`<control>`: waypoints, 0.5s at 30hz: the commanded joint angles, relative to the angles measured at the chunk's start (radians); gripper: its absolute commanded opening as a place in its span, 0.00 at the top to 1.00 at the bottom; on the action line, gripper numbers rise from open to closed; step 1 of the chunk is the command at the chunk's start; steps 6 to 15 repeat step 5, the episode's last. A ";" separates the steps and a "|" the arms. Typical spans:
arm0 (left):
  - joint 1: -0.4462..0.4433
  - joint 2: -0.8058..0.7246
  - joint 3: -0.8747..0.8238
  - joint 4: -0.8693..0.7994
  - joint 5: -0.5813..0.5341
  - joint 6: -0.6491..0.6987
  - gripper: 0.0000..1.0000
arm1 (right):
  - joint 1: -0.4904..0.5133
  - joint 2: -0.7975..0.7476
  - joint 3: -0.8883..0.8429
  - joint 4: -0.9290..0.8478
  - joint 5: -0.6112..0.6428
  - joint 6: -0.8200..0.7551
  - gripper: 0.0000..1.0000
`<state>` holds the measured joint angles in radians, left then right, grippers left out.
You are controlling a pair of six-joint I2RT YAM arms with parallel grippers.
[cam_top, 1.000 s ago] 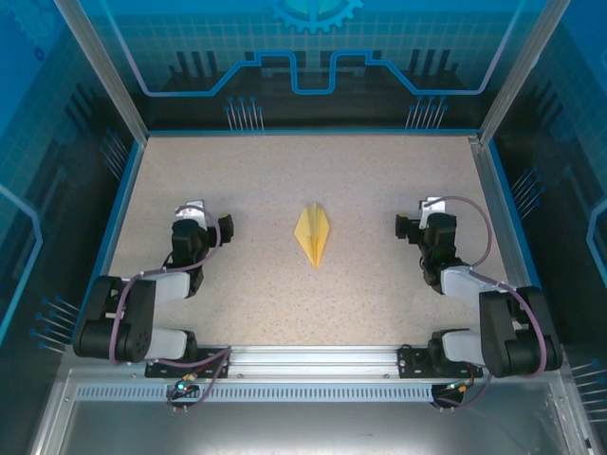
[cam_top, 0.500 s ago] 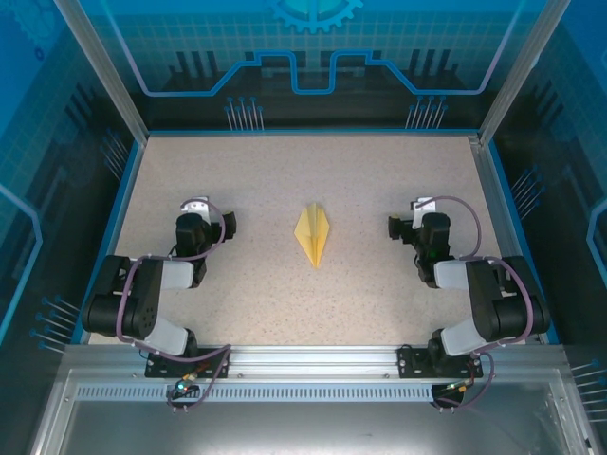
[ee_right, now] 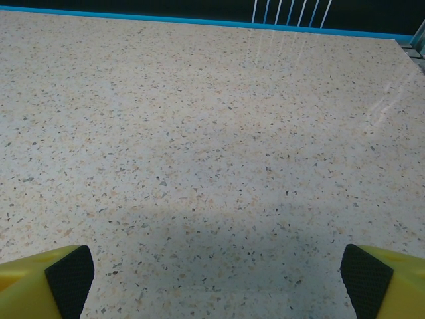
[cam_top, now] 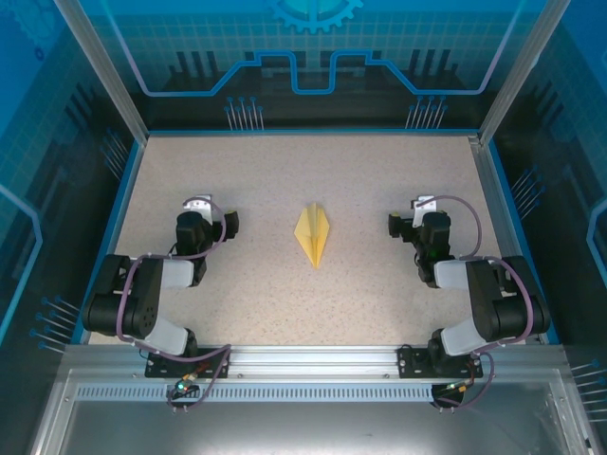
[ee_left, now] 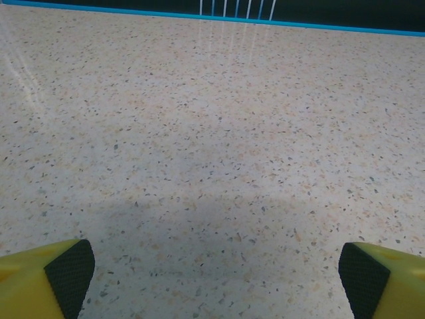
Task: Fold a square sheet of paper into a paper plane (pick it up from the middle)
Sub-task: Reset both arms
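Note:
The pale-yellow square sheet of paper lies folded into a paper plane (cam_top: pixel 314 235) at the middle of the table, a slim dart with a centre crease and its point toward the near edge. My left gripper (cam_top: pixel 209 216) rests well to its left, open, with nothing between its pads. In the left wrist view the left gripper (ee_left: pixel 216 276) frames bare tabletop. My right gripper (cam_top: pixel 414 216) sits about as far to the plane's right, also open and empty. The right gripper (ee_right: pixel 219 276) faces bare tabletop in the right wrist view. Neither gripper touches the plane.
The speckled beige table (cam_top: pixel 313 313) has a blue raised edge (cam_top: pixel 313 132) along the far side and metal posts at the corners. Both arms sit folded close to their bases at the near rail (cam_top: pixel 313 355). The blue edge (ee_left: pixel 212 14) lies ahead of the left gripper.
Both arms have moved their elbows slightly forward and inward, then held still. The grippers stay open. The plane has not moved.

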<state>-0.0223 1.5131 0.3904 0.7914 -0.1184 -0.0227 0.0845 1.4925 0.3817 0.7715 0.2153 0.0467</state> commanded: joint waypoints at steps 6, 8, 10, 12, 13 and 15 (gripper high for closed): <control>0.010 0.008 0.021 0.008 0.037 0.023 0.01 | -0.012 0.006 0.021 0.030 -0.010 -0.012 0.01; 0.010 0.008 0.021 0.008 0.037 0.023 0.01 | -0.012 0.006 0.021 0.030 -0.010 -0.012 0.01; 0.010 0.008 0.021 0.008 0.037 0.023 0.01 | -0.012 0.006 0.021 0.030 -0.010 -0.012 0.01; 0.010 0.008 0.021 0.008 0.037 0.023 0.01 | -0.012 0.006 0.021 0.030 -0.010 -0.012 0.01; 0.010 0.008 0.021 0.008 0.037 0.023 0.01 | -0.012 0.006 0.021 0.030 -0.010 -0.012 0.01; 0.010 0.008 0.021 0.008 0.037 0.023 0.01 | -0.012 0.006 0.021 0.030 -0.010 -0.012 0.01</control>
